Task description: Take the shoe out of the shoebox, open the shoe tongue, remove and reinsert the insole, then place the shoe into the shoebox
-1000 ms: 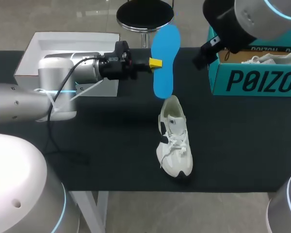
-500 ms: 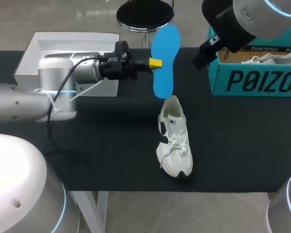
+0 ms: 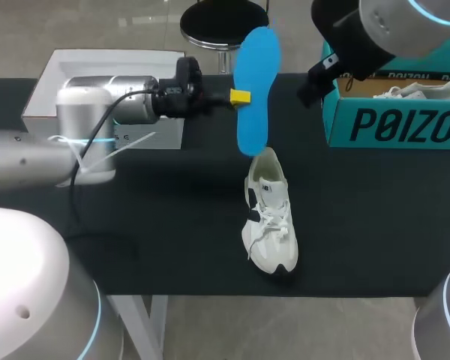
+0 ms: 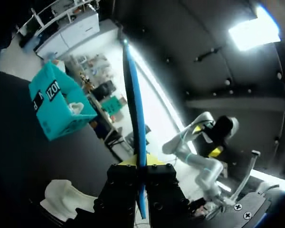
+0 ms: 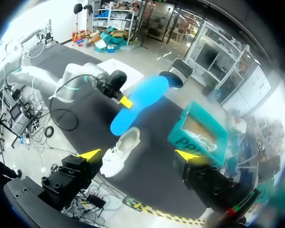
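furniture: table — black top | support: white leg under near edge

Blue insole, white shoe, teal shoebox with dark lettering, black table.

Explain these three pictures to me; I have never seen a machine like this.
This is a two-armed robot at a black table. One picture looks down from above and behind it; the two round ones come from a camera on each wrist. The left gripper, yellow-tipped, is shut on a blue insole, held in the air near the heel of a white shoe standing on the table. The right gripper is open and empty, high above. A teal shoebox holding a second shoe stands at the table's right; a white open box sits by the left arm.
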You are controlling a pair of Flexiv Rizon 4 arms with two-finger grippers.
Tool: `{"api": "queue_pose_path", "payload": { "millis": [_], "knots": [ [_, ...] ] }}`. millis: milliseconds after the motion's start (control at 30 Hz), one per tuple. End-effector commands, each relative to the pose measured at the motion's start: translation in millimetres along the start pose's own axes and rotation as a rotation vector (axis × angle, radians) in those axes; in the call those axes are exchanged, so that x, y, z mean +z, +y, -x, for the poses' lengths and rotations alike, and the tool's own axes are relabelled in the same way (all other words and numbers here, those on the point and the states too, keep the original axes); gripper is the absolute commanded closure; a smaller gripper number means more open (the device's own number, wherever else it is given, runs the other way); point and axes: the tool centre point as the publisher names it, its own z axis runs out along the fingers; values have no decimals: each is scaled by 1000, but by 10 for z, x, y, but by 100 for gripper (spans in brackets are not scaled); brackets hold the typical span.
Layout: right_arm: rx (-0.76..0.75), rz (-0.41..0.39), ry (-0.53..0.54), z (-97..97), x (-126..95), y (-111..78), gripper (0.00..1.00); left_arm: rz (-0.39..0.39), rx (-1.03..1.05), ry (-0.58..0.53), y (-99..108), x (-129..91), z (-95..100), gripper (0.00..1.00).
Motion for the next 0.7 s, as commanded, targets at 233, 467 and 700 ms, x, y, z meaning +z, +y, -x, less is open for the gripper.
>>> {"api": "queue_pose_path", "payload": {
  "millis": [233,467,700],
  "knots": [
    [1,-5,0,-7,9,26,0,94,609,-48,120,-93,-113,100],
    [1,-5,0,-7,9,26,0,94,609,-48,120,-93,-113,100],
    [1,-5,0,-7,9,26,0,94,609,-48,120,-93,-113,100]
  ]
}}
